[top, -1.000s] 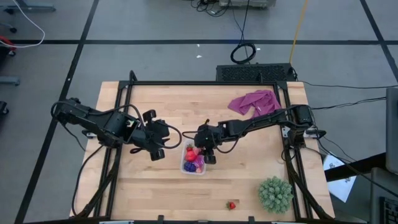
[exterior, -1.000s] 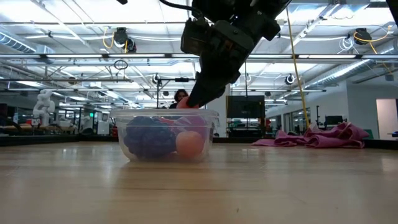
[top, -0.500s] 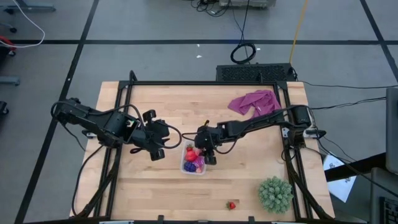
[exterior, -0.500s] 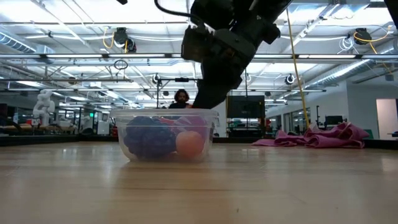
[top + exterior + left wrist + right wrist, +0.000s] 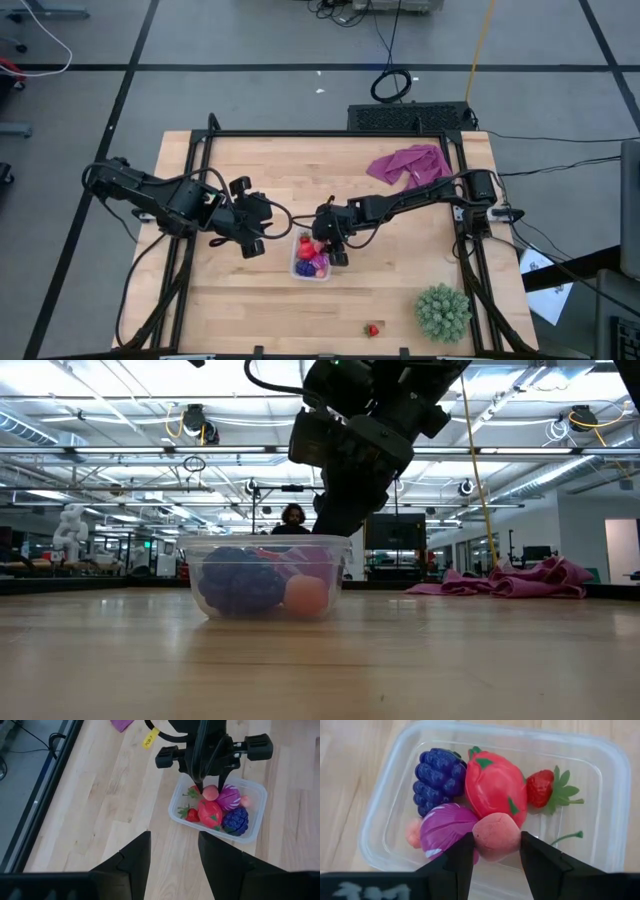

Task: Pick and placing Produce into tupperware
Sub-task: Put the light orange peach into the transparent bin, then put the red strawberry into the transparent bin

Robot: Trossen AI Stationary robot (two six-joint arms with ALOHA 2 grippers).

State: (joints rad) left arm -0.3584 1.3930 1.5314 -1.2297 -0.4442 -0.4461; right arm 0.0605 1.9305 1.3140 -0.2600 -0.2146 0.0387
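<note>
While my right gripper point(image 5: 495, 851) hangs over the tupperware point(image 5: 600, 795), its fingers point(image 5: 457, 857) pinch a pale pink round piece point(image 5: 496, 836) just above the other produce. Inside the container lie a purple grape bunch point(image 5: 437, 777), a larger red piece point(image 5: 495, 782), a strawberry point(image 5: 542, 787) and a purple-pink round piece point(image 5: 445, 827), packed close and touching one another. From above, the tupperware point(image 5: 310, 262) sits near the middle of the wooden surface point(image 5: 250, 310), and my right gripper point(image 5: 333, 243) is at its far right corner. My left gripper point(image 5: 257, 240) waits just beside the container on its left, its fingers point(image 5: 127, 862) standing a little apart and holding nothing. One more strawberry point(image 5: 372, 329) lies apart near the front edge, close to a spiky green plant point(image 5: 443, 311). A purple-pink cloth point(image 5: 408, 164) rests at the far right.
</note>
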